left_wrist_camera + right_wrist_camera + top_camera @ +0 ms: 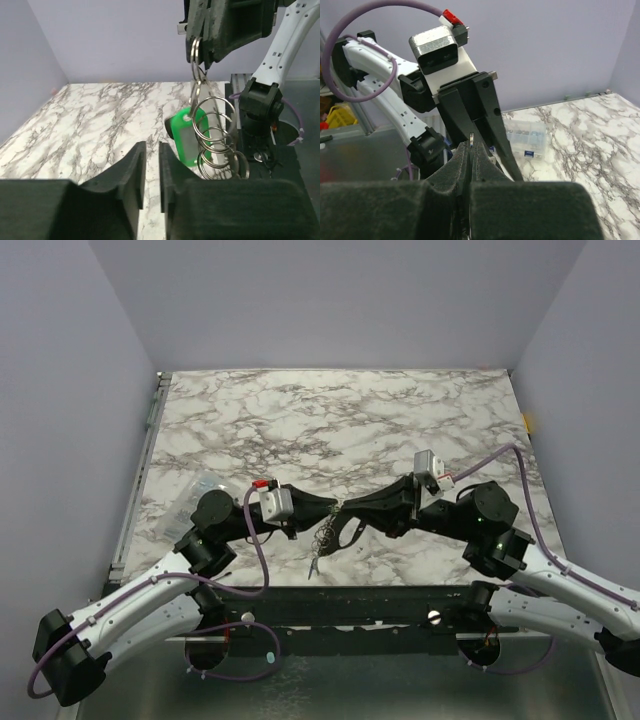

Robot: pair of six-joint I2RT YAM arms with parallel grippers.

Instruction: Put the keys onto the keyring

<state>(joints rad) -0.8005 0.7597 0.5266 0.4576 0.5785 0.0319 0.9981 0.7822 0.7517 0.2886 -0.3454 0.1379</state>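
Hanging from the keyring (195,50) gripped in the right hand (470,155), the green key (186,140) is judged attached; left hand (152,165) slightly parted, empty.

Nothing is showing legibly; the small blue label (530,152) on the clear plastic box (520,134) is blurring beyond reading.

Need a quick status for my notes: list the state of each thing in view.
Right claw: shut on keyring.
Left claw: slightly open, empty.
Keyring: hanging in the air from right claw.
Green key: hanging on keyring.
Clear box: lying apart from both claws.
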